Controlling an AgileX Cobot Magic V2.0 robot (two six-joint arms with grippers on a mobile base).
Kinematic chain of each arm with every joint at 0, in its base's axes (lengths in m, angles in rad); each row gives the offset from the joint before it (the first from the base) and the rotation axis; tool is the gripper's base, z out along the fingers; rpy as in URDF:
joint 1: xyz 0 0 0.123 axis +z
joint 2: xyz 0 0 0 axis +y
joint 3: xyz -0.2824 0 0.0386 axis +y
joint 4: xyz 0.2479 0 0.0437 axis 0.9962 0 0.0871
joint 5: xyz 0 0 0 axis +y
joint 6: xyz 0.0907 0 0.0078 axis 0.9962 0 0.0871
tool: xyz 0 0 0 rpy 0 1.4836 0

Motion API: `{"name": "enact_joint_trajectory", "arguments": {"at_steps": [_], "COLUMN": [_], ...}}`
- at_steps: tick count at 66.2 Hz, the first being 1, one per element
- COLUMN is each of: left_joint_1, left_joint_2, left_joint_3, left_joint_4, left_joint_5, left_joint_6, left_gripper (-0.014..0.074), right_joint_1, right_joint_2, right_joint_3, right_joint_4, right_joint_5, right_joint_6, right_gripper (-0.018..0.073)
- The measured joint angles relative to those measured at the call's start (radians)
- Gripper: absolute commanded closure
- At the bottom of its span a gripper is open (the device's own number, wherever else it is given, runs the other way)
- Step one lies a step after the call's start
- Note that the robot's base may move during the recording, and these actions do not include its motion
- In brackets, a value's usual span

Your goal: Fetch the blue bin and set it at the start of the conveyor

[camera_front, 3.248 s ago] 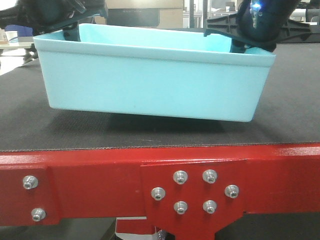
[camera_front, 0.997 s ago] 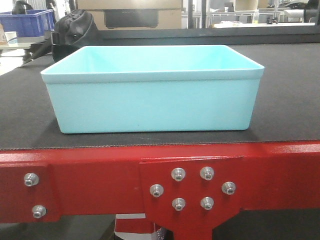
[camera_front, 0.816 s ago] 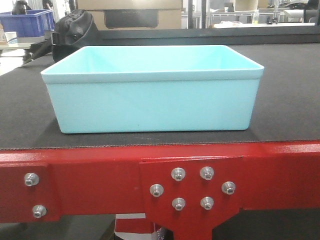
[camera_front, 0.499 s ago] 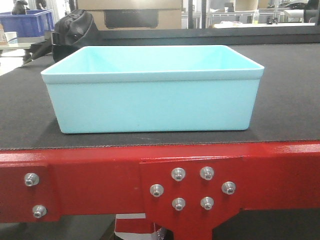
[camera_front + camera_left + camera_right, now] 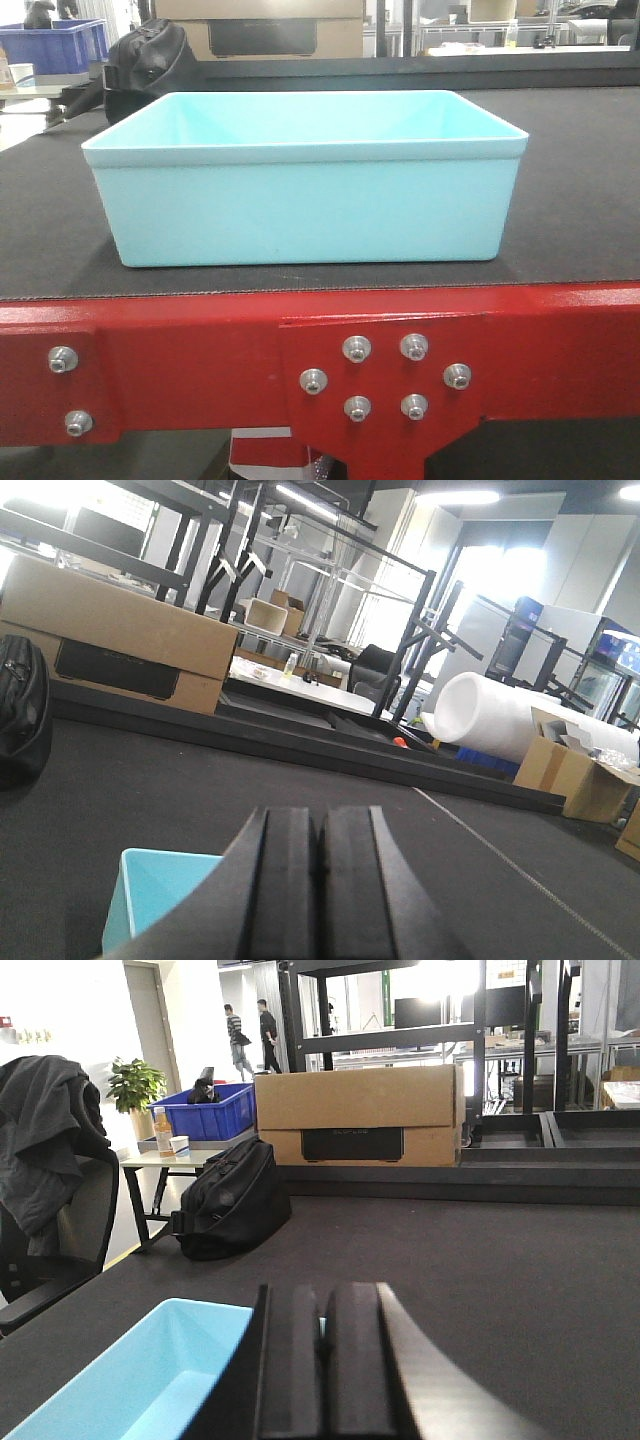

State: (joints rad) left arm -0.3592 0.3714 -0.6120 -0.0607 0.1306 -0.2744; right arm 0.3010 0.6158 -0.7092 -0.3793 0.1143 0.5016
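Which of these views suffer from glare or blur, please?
Left wrist view: windows and ceiling lights blow out, left gripper blurred close up. Right wrist view: glare at the top, right gripper soft. Front view: blue bin sharp, evenly lit.

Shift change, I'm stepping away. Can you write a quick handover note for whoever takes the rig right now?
Left gripper: shut, empty, above the belt beside the bin.
Right gripper: shut, empty, also clear of the bin.
Bin: upright and flat on the belt, just behind the red frame; nothing touches it.
Done: bin fetched and set on the conveyor start.
Left: nothing obvious; just confirm placement and park the arms.
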Motion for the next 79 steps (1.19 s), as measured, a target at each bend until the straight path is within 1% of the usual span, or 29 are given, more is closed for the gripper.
{"name": "enact_joint_trajectory", "arguments": {"at_steps": [11, 15, 18, 20, 23, 25, 26, 30, 33, 37, 45, 55, 60, 66, 74, 79], "left_joint_1": [0.0, 0.0, 0.0, 0.0, 0.0, 0.0, 0.0, 0.0, 0.0, 0.0, 0.0, 0.0, 0.0, 0.0, 0.0, 0.0], "left_joint_2": [0.0, 0.0, 0.0, 0.0, 0.0, 0.0, 0.0, 0.0, 0.0, 0.0, 0.0, 0.0, 0.0, 0.0, 0.0, 0.0], "left_joint_3": [0.0, 0.0, 0.0, 0.0, 0.0, 0.0, 0.0, 0.0, 0.0, 0.0, 0.0, 0.0, 0.0, 0.0, 0.0, 0.0], "left_joint_4": [0.0, 0.0, 0.0, 0.0, 0.0, 0.0, 0.0, 0.0, 0.0, 0.0, 0.0, 0.0, 0.0, 0.0, 0.0, 0.0], "left_joint_5": [0.0, 0.0, 0.0, 0.0, 0.0, 0.0, 0.0, 0.0, 0.0, 0.0, 0.0, 0.0, 0.0, 0.0, 0.0, 0.0], "left_joint_6": [0.0, 0.0, 0.0, 0.0, 0.0, 0.0, 0.0, 0.0, 0.0, 0.0, 0.0, 0.0, 0.0, 0.0, 0.0, 0.0], "left_gripper": [0.0697, 0.0697, 0.0697, 0.0697, 0.0697, 0.0697, 0.0697, 0.0697, 0.0697, 0.0697, 0.0697, 0.0697, 0.0697, 0.0697, 0.0697, 0.0697], "right_joint_1": [0.0, -0.005, -0.019, -0.034, -0.063, -0.082, -0.098, -0.146, -0.175, -0.217, -0.285, -0.344, -0.357, -0.37, -0.377, -0.379], "right_joint_2": [-0.025, -0.045, -0.063, -0.074, -0.095, -0.111, -0.117, -0.147, -0.168, -0.201, -0.286, -0.386, -0.435, -0.495, -0.582, -0.606], "right_joint_3": [0.002, 0.016, 0.035, 0.05, 0.083, 0.104, 0.121, 0.179, 0.22, 0.282, 0.401, 0.533, 0.592, 0.646, 0.694, 0.705], "right_joint_4": [0.006, 0.043, 0.074, 0.101, 0.171, 0.236, 0.276, 0.368, 0.415, 0.442, 0.464, 0.467, 0.469, 0.469, 0.431, 0.389], "right_joint_5": [0.0, -0.007, -0.012, -0.016, -0.022, -0.026, -0.032, -0.048, -0.067, -0.087, -0.114, -0.114, -0.114, -0.114, -0.114, -0.122], "right_joint_6": [0.0, -0.004, -0.03, -0.082, -0.195, -0.274, -0.335, -0.494, -0.559, -0.612, -0.648, -0.652, -0.646, -0.603, -0.571, -0.54], "right_gripper": [0.072, 0.072, 0.072, 0.072, 0.072, 0.072, 0.072, 0.072, 0.072, 0.072, 0.072, 0.072, 0.072, 0.072, 0.072, 0.072]}}
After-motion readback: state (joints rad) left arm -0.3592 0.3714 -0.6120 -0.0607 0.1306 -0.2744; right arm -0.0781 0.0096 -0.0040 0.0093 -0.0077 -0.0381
